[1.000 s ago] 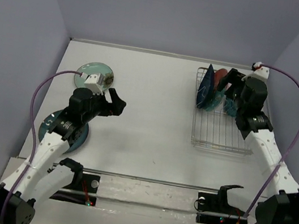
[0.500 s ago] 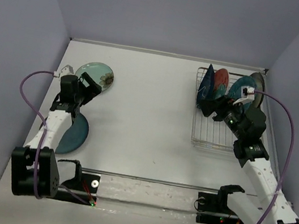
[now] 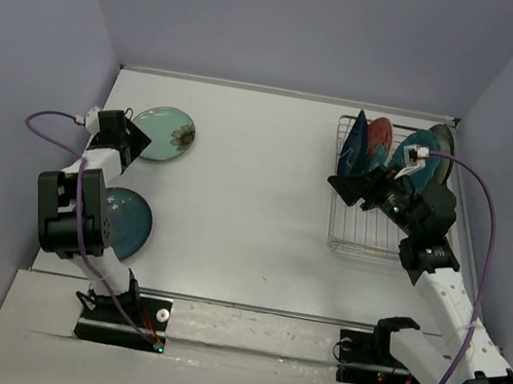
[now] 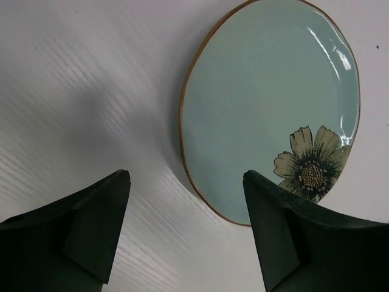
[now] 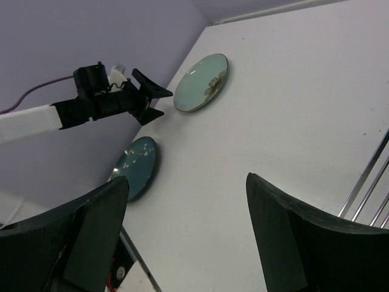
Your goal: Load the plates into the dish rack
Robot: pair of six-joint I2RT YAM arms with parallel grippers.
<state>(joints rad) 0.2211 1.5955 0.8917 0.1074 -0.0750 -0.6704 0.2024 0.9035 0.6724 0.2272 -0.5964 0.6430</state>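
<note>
Left hand (image 4: 186, 176) released, fingers spread just above the bench (image 4: 91, 73); the mint-green plate (image 4: 267, 109) lies flat ahead, filling the upper right of the wrist view. Overhead, the right hand (image 5: 187, 179), also released and empty, hangs at the left edge of the dish rack (image 3: 367, 235).

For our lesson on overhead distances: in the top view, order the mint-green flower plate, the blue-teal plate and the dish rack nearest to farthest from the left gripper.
1. The mint-green flower plate, just beside the left gripper, upper left.
2. The blue-teal plate, lower left of the view.
3. The dish rack, far across on the right side.
</note>
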